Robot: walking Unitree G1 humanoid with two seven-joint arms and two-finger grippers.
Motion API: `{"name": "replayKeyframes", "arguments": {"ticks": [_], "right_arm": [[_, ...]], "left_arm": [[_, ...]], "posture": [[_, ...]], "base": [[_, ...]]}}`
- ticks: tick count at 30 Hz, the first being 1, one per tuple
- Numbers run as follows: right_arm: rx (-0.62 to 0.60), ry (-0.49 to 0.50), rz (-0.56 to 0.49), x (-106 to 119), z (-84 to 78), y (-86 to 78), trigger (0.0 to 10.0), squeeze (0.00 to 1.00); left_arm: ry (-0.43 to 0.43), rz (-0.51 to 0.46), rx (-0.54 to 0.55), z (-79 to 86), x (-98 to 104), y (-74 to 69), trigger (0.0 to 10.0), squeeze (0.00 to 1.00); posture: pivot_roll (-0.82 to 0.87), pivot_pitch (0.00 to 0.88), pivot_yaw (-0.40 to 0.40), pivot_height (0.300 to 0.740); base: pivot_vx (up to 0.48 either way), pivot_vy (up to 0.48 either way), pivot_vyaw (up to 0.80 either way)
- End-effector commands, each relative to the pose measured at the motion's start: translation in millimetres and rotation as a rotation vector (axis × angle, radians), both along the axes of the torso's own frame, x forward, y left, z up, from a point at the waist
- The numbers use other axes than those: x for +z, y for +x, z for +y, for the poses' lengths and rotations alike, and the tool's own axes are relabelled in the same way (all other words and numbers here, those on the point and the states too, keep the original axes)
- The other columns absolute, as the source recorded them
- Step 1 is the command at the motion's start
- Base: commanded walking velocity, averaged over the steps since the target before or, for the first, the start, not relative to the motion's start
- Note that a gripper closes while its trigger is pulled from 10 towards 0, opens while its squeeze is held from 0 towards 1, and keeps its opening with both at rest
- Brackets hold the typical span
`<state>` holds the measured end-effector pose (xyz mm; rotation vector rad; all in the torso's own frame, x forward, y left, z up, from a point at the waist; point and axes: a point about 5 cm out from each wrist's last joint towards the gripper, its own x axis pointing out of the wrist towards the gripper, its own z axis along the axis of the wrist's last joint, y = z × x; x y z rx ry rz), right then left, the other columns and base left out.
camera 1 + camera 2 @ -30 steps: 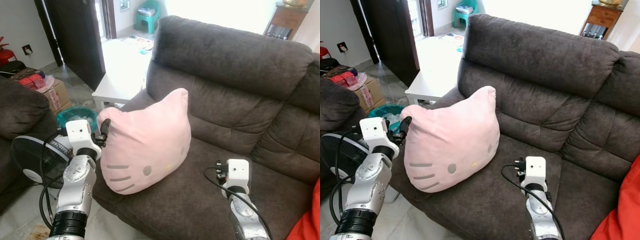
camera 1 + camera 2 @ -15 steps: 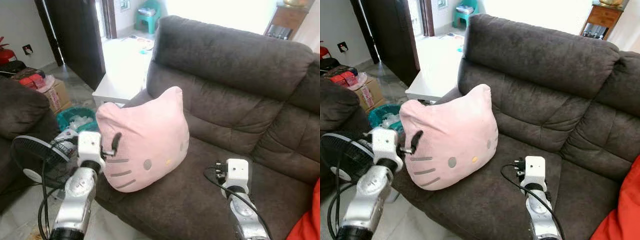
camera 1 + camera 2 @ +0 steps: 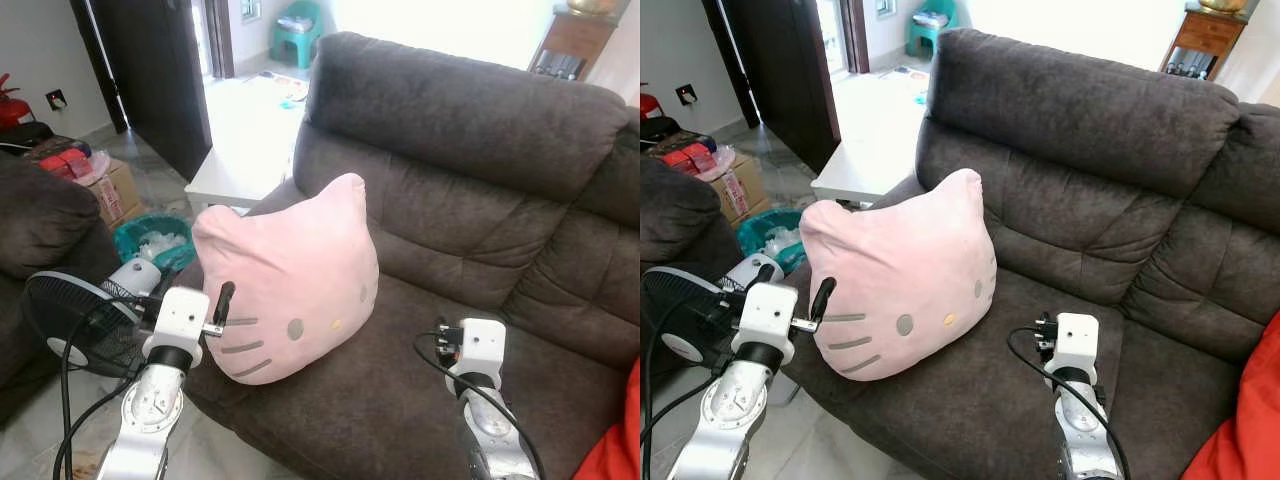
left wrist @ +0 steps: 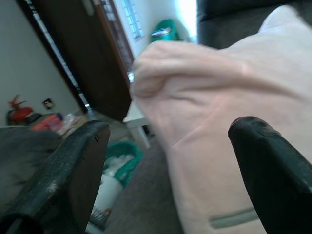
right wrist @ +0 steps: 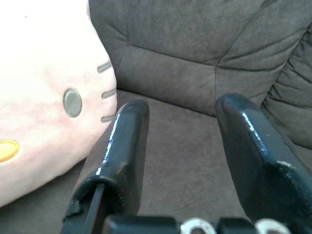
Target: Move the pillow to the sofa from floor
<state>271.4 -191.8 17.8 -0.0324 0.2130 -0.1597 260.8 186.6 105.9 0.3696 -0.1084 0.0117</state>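
- On the sofa seat, near its front left corner, the pillow stands upright.
- Left claw gapes, released, just beside it; right claw spread, empty.
- Draw clear gently, I'd say, lest it topple off the front edge.

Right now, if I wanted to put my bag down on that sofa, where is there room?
The seat cushion to the right of the pink pillow, up to the red cloth, is bare, though the right gripper hovers over its front. The left end is crowded: the pillow fills it, with the left gripper beside it.
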Motion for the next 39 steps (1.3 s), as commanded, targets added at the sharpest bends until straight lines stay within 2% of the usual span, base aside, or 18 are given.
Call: {"name": "replayKeyframes", "arguments": {"ticks": [1,10,39], "right_arm": [[-0.028,0.026,-0.014,0.0,-4.3,-0.6,10.0,0.00],[-0.034,0.031,-0.057,6.0,-6.2,3.9,10.0,0.00],[-0.038,0.035,-0.066,4.0,-4.3,1.7,10.0,0.00]], "left_arm": [[0.015,-0.034,0.021,0.1,5.3,-1.1,10.0,0.00],[-0.012,-0.042,0.024,-2.3,6.2,6.2,10.0,0.00],[-0.037,-0.031,0.003,-4.0,4.4,8.1,10.0,0.00]], "posture": [[0.16,0.020,-0.087,0.740],[0.14,0.000,-0.073,0.740],[0.14,0.000,-0.061,0.740]], "base": [[0.000,0.000,0.00],[0.000,0.000,0.00],[-0.026,0.000,0.00]]}}
